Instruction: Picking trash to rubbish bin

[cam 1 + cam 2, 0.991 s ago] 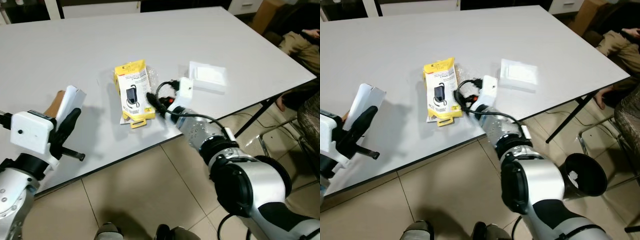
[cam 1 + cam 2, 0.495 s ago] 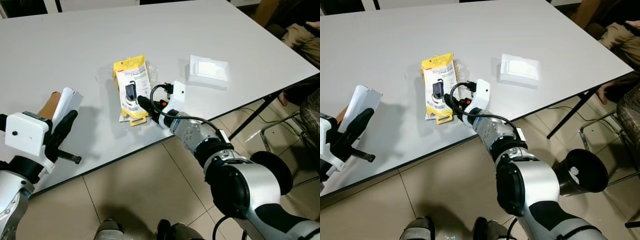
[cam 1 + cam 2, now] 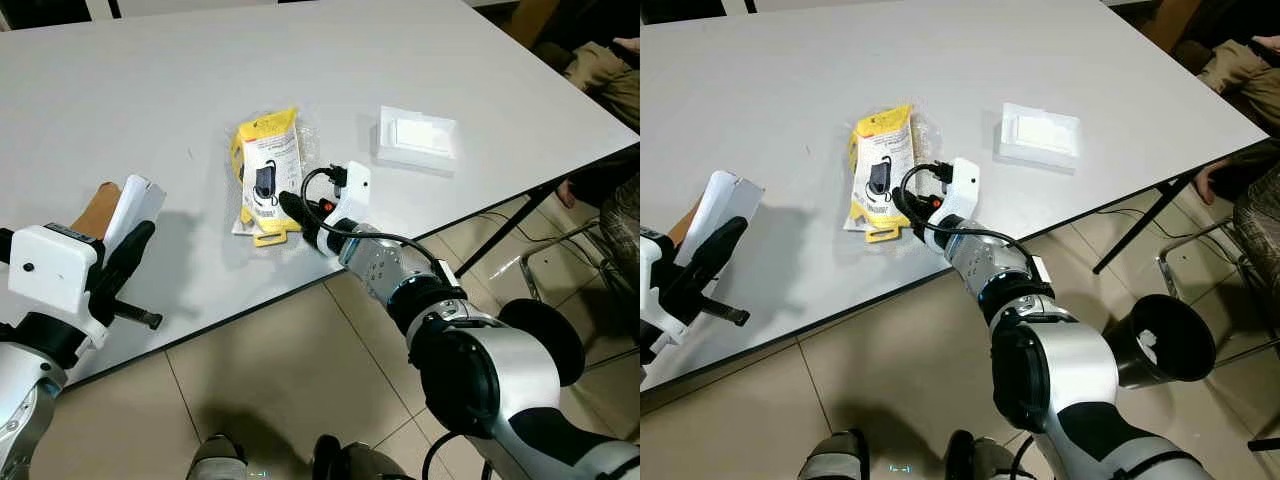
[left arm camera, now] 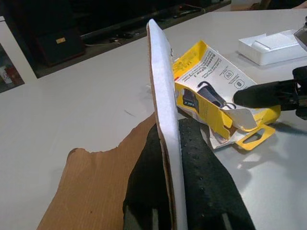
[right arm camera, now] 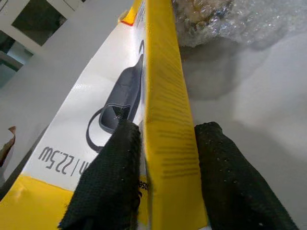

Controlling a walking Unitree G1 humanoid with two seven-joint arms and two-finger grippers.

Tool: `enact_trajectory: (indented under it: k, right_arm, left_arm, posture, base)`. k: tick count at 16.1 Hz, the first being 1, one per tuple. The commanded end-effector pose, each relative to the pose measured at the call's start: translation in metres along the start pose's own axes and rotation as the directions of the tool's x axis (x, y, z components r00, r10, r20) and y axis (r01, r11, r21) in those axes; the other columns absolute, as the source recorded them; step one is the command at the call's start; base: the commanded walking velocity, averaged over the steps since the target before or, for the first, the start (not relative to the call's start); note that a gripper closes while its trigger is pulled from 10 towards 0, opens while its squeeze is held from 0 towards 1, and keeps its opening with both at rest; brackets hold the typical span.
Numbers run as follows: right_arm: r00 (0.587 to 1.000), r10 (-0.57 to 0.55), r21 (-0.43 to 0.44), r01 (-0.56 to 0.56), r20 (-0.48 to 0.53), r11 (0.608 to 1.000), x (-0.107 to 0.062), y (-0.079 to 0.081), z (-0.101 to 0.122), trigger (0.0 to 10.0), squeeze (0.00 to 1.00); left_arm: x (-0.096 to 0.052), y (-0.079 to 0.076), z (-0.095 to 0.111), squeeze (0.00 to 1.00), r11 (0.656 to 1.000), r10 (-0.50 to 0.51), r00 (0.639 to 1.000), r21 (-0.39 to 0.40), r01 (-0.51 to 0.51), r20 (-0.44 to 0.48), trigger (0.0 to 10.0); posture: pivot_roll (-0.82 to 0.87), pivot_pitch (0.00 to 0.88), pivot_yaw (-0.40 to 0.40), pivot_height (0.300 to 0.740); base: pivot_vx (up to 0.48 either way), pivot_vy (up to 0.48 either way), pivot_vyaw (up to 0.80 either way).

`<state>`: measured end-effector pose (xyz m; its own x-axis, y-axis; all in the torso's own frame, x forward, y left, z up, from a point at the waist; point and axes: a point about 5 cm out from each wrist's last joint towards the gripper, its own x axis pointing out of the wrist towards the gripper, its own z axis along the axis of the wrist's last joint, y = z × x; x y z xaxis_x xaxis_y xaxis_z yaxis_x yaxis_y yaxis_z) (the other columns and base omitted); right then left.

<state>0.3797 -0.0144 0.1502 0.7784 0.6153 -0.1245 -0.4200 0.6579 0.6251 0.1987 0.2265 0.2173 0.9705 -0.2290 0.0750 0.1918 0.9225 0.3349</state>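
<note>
Tilted up since a second ago, the yellow package (image 3: 265, 172) sits pinched edge-on by the right gripper (image 3: 293, 207) fingers for lifting off the table (image 3: 120, 90); beside it, the left gripper (image 4: 177, 158) clamps cardboard (image 4: 163, 120).

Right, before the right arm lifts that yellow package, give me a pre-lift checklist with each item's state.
1. Right gripper around the yellow cardboard package: ok, a black finger on each side of its edge.
2. Package off the white table: not ok, mostly lying on it.
3. Clear bubble wrap free of the grasp: ok, it lies beyond the fingers.
4. Left gripper holding the white and brown cardboard piece: ok, clamped between its fingers.
5. Black rubbish bin in place: ok, on the floor by the table's right side.
6. White flat box out of the lift path: ok, it sits apart.
</note>
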Motion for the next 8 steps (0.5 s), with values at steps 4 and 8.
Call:
enact_trajectory:
  k: [4,8]
  right_arm:
    - [1.000,-0.002,0.012,0.003,-0.006,1.000,0.000,-0.001,-0.003,0.0,0.00]
    - [0.998,0.060,0.009,-0.060,0.013,0.998,0.002,0.007,0.002,0.0,0.00]
  left_arm:
    - [0.000,-0.002,0.004,0.00,1.000,-0.017,1.000,0.004,0.017,0.014,0.0]
    - [0.003,-0.002,0.004,0.00,1.000,-0.015,1.000,0.005,0.015,0.018,0.0]
  posture:
    - [0.37,0.203,-0.164,0.740]
    - [0.37,0.184,-0.166,0.740]
  base:
    - [0.000,0.000,0.00]
    - [0.000,0.000,0.00]
